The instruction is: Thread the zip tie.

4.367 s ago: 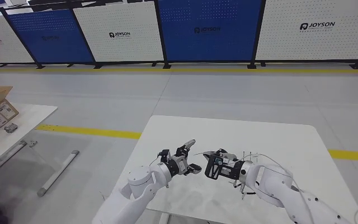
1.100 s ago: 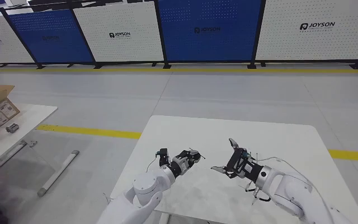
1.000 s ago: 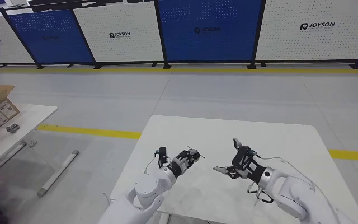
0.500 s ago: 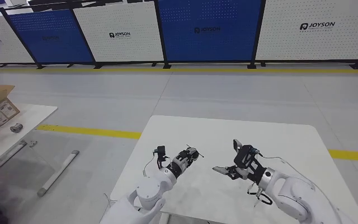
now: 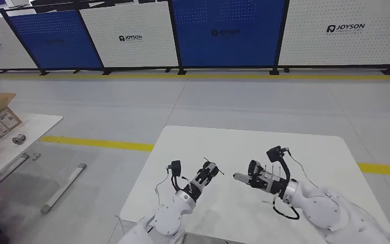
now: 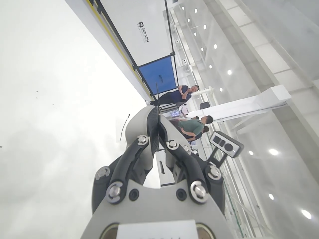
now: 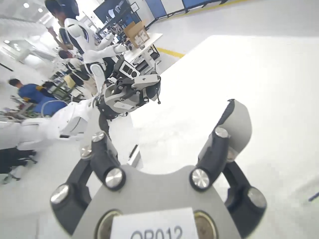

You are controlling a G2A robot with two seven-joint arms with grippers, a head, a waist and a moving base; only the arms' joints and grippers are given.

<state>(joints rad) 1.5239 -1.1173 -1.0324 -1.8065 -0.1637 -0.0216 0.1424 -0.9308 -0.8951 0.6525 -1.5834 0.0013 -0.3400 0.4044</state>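
The left gripper (image 6: 157,119) is pinched tight on the zip tie (image 6: 157,93). The black strap is caught between its ribbed pads and pokes out past the fingertips. In the right wrist view the strap runs through the grip, its small head hanging just below the fingers. The left forearm is held well above the table, its gripper aimed across at the other arm.

Facing it, near but apart, the right gripper (image 7: 167,115) is spread wide and holds nothing.

Just beside the left fingers (image 6: 139,125) a thin black line (image 6: 124,128) with a small knob shows against the surface. I cannot tell whether it belongs to the same tie.

Under both grippers is a plain white table (image 5: 304,146). Beyond its far edge are a pale grey floor (image 5: 183,104) and a yellow line (image 5: 97,144), then a row of blue and white pegboard panels (image 5: 228,33), each bearing a small logo. A white printed label (image 7: 152,222) sits on the right gripper's base.
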